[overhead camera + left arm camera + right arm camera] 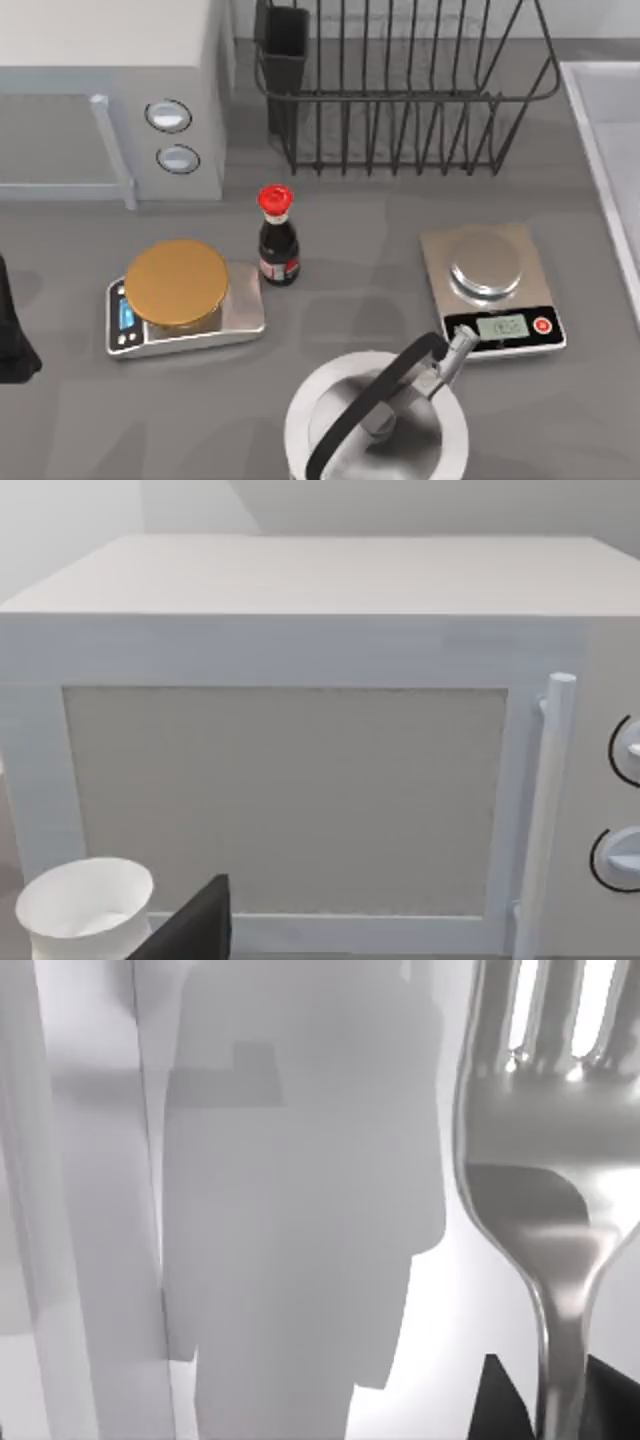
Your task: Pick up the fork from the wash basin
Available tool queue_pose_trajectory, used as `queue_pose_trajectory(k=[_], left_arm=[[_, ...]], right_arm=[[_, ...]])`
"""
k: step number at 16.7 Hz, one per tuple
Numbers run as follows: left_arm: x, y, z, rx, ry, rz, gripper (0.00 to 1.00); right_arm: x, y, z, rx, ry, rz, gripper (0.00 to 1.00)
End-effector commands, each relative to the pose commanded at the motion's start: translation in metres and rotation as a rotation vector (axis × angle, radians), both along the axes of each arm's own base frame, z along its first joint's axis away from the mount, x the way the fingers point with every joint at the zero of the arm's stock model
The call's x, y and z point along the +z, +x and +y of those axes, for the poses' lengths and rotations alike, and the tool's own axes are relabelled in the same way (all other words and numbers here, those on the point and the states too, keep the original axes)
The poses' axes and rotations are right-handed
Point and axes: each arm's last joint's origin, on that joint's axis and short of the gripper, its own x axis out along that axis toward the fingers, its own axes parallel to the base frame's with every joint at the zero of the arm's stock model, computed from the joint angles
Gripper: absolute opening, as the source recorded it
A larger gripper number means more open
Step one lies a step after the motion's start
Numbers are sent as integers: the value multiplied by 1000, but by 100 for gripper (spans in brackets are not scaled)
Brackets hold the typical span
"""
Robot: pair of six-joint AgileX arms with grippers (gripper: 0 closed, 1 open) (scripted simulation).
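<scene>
Fork [545, 1160] is right up against your right wrist camera: shiny head and tines large in frame, the neck narrowing down to where dark claw fingertips [500, 1405] sit on either side of the handle. You can read the right claw [555, 1410] as closed on that handle. Behind the fork you have the pale smooth wall of the wash basin [300, 1210], with a dark shadow thrown across it.

From above, you see the basin's light rim [600, 130] at the bench's right edge. On the grey bench [380, 260] sit a black wire dish rack [400, 90], a microwave [110, 90], a red-capped sauce bottle [278, 240], two scales [185, 300] [493, 290] and a steel kettle [375, 420].

Your left arm [15, 340] is parked at the bench's left edge, its camera facing the microwave door [285, 800] and a white cup [85, 905]. Whether the left claw [195, 925] is open, you cannot tell.
</scene>
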Motion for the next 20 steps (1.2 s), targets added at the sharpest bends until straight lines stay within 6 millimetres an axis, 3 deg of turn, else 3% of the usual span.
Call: queue_pose_trajectory(k=[6, 10, 15, 18, 20], left_arm=[[0, 0, 0, 0, 0, 0, 100], [0, 0, 0, 0, 0, 0, 100], [0, 0, 0, 0, 0, 0, 100], [0, 0, 0, 0, 0, 0, 100], [0, 0, 0, 0, 0, 0, 100]], right_arm=[[4, -1, 8, 0, 1, 0, 0], [34, -24, 69, 2, 4, 11, 0], [78, -99, 157, 4, 4, 32, 0], [86, -128, 183, 4, 1, 43, 0], [87, -131, 185, 4, 0, 44, 0]])
